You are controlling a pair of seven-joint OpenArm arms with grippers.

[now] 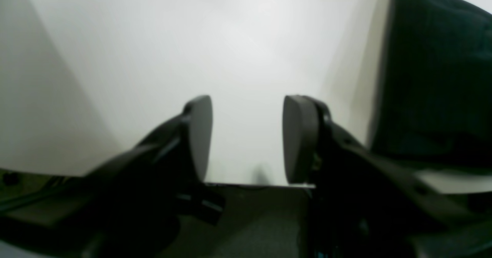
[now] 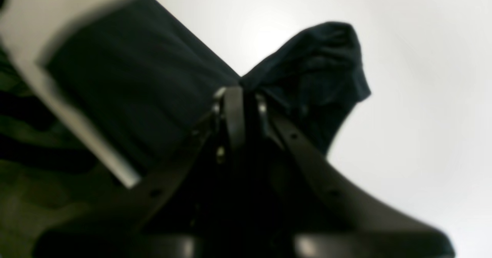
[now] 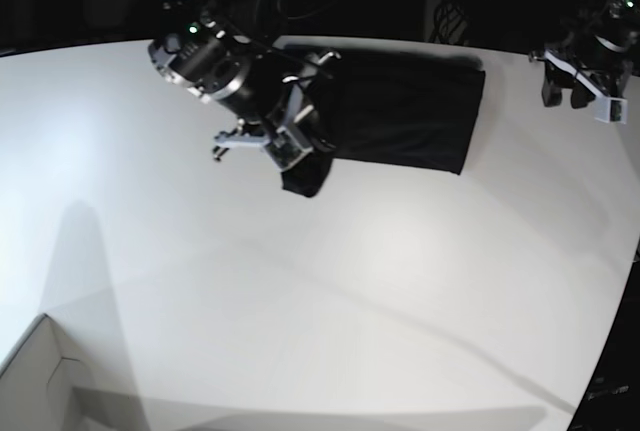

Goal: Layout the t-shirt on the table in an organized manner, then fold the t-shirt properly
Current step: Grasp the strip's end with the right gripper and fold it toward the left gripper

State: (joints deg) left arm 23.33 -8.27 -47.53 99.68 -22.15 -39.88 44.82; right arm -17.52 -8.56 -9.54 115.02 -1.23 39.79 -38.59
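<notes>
Black t-shirt (image 3: 400, 111) on table (image 3: 300, 291), cardboard box (image 3: 40, 386), contents hidden

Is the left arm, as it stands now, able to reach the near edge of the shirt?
Probably yes. The left claw is open and empty over bare table, and the shirt lies just beside it with nothing between. The right claw is shut on the shirt's far side, out of the way.

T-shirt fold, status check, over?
Right gripper shut on the t-shirt, lifting a sleeve. Left gripper open, empty, beside the shirt. Table ahead unobstructed.
</notes>
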